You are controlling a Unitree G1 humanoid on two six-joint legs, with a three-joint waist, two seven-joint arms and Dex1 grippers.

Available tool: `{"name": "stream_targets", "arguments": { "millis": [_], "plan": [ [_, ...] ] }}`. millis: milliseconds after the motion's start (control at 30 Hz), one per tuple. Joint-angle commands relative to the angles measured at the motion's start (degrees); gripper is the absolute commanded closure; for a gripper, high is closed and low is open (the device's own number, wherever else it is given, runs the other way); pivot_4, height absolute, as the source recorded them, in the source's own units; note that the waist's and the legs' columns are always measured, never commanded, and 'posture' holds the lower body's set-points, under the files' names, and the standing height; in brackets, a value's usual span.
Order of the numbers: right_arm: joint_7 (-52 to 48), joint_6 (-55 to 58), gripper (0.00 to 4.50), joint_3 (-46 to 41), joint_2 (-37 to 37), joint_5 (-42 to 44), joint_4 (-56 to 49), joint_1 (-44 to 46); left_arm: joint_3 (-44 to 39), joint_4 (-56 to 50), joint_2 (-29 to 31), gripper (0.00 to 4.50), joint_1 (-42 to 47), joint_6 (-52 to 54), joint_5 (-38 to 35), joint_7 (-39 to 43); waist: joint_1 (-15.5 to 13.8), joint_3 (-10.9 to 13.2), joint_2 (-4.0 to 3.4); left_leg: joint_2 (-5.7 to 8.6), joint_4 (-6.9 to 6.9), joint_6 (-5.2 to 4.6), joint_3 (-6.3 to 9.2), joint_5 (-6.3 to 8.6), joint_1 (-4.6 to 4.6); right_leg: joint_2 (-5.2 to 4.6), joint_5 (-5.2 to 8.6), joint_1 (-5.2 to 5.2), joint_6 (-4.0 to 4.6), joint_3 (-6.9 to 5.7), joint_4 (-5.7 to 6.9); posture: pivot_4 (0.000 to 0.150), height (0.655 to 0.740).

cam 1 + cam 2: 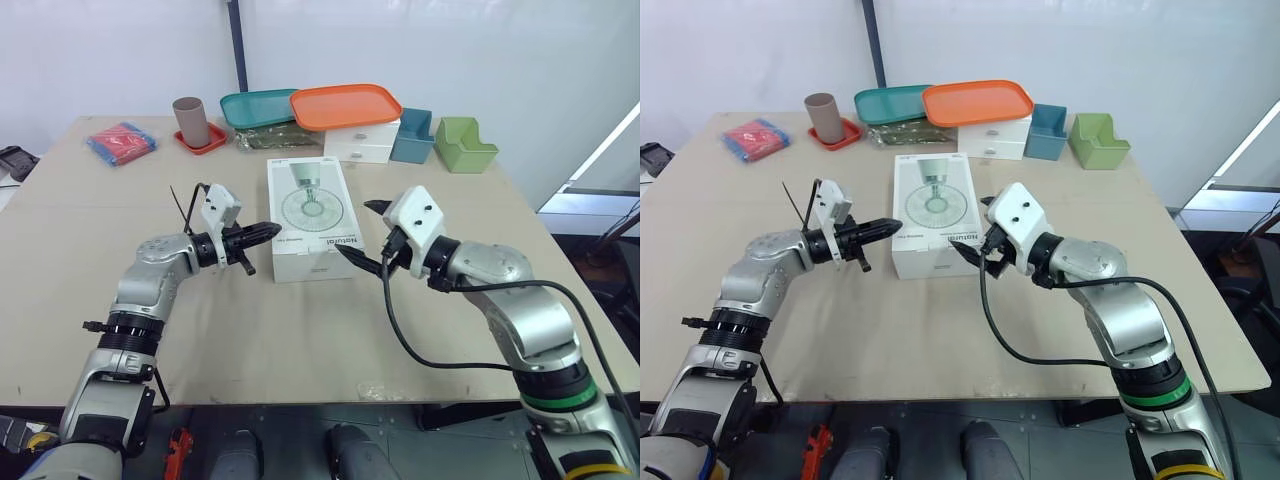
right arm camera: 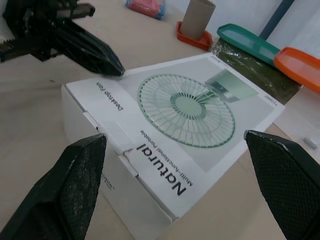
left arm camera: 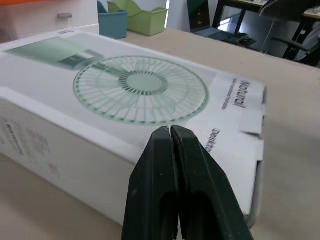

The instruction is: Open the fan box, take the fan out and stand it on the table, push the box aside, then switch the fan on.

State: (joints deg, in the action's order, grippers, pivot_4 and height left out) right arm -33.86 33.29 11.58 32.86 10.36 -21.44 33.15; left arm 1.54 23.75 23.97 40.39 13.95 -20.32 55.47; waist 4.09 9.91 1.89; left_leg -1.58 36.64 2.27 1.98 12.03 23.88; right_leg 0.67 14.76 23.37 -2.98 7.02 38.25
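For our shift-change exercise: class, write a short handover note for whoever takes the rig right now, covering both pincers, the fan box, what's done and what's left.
Left pincer: shut, tip at the fan box's left edge.
Right pincer: open wide, at its near right corner, holding nothing.
Box lies flat and closed on the table.
Done: nothing.
Left: every step, starting with opening the box.
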Motion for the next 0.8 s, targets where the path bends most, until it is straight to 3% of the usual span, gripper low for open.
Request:
{"name": "stream_targets", "arguments": {
  "millis": [33, 300, 800],
  "plan": [
    [0.7, -2.2, 0.00, 3.1, -0.4, -4.7, -0.3, 2.5, -0.8, 0.4, -0.2, 4.40, 1.2, -1.6, 0.3, 0.6, 0.0, 0.0, 0.00, 0.00, 0.00, 0.00, 0.00, 0.00, 0.00, 0.00, 0.00, 0.00, 0.00, 0.00, 0.00, 0.150, 0.7400],
    [-1.3, -6.1, 0.00, 6.3, -1.8, -8.2, 3.5, 1.8, -1.5, 0.5, -0.1, 4.40, 1.5, -2.0, 0.3, 0.6, 0.0, 0.0, 0.00, 0.00, 0.00, 0.00, 0.04, 0.00, 0.03, 0.00, 0.00, 0.00, 0.00, -0.02, 0.00, 0.150, 0.7400],
    [0.0, -8.2, 0.00, 2.8, -5.1, -10.2, 12.9, 3.1, -1.4, -0.9, -0.1, 4.40, 0.6, -1.8, -0.1, 1.1, 0.0, 0.0, 0.00, 0.00, 0.02, 0.01, 0.07, -0.01, 0.03, 0.01, -0.03, -0.01, 0.02, -0.05, 0.01, 0.150, 0.7400]
  ]
}}
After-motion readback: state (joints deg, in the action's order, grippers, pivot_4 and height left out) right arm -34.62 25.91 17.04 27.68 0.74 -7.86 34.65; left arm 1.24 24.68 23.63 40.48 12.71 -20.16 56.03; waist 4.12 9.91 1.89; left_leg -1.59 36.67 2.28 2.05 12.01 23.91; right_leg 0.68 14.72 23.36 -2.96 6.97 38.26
